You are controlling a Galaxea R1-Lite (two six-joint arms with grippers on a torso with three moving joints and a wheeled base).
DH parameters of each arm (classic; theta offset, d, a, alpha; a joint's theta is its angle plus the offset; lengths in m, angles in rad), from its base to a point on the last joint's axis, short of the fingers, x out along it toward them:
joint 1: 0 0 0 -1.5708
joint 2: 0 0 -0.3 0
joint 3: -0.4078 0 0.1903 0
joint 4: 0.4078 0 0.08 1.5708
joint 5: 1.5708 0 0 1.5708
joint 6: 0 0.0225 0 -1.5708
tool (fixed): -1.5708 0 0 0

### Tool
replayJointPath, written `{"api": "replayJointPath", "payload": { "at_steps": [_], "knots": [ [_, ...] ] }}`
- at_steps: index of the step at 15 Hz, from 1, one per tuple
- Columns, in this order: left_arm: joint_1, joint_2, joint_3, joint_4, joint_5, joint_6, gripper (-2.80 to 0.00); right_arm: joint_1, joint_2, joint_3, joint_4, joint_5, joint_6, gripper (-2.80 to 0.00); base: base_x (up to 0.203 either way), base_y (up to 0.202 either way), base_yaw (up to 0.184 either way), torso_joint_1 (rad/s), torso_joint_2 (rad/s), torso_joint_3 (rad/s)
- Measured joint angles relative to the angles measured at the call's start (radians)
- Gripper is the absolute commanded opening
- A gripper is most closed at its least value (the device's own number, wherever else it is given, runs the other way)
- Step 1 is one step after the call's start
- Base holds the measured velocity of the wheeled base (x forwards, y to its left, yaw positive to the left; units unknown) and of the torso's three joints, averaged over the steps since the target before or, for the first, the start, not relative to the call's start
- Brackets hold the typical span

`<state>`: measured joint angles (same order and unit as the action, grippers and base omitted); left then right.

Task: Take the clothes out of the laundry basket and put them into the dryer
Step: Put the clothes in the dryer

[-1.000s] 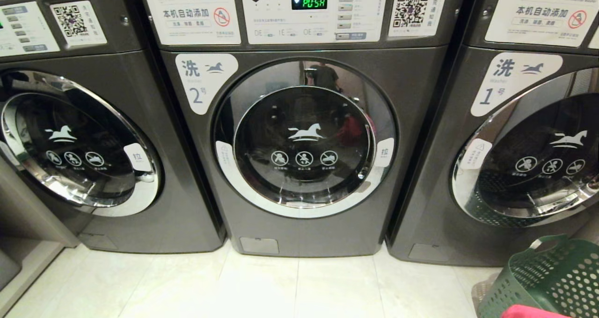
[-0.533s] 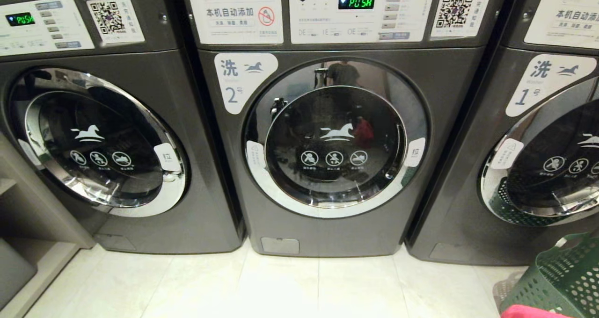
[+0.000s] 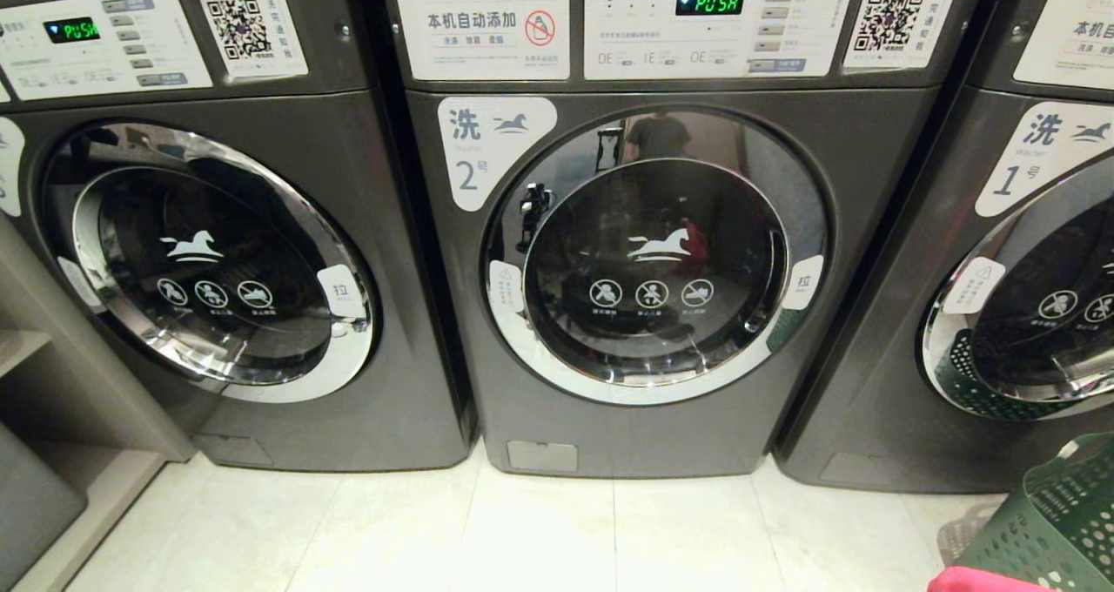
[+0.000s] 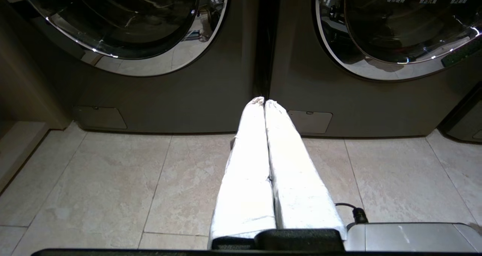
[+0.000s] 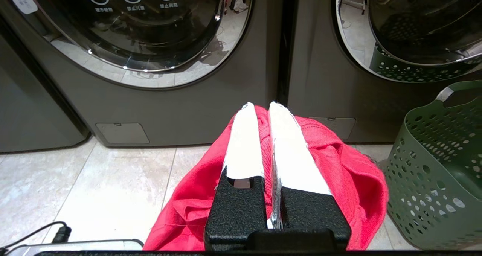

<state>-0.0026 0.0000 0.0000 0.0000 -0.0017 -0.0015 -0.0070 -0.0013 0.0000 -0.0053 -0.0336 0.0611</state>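
Red garment (image 5: 339, 173): you see it pinched in the right gripper (image 5: 263, 106), above the floor.
Basket (image 5: 437, 165): green, beside it (by machine 1).
Left gripper (image 4: 264, 99): closed, empty.

Machine 1 (image 3: 1001, 252): I get only its left part in the head view; the frame's right edge cuts the door.
Laundry basket (image 3: 1049, 514): corner only in my head view; I can see part of its inside in the right wrist view.
Red garment (image 5: 339, 165): most folds lie beneath the right gripper (image 5: 263, 106); head view shows a sliver.
Panel small print (image 3: 687, 57): too small for me to read.
Drum behind machine 2 door (image 3: 653, 252): dark glass and reflections, contents unreadable.
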Motion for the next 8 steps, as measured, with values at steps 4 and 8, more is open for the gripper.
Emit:
{"api": "replayJointPath", "payload": {
  "at_steps": [4,8],
  "knots": [
    [0.001,0.000,0.000,0.000,0.000,0.000,-2.80,0.001,0.000,0.000,0.000,0.000,0.000,-2.80,0.106,0.000,0.001,0.001,0.00,0.006],
    [0.001,0.000,0.000,0.000,0.000,0.000,-2.80,0.001,0.000,0.000,0.000,0.000,0.001,-2.80,0.195,0.000,0.001,0.002,0.00,0.002]
  ]
}}
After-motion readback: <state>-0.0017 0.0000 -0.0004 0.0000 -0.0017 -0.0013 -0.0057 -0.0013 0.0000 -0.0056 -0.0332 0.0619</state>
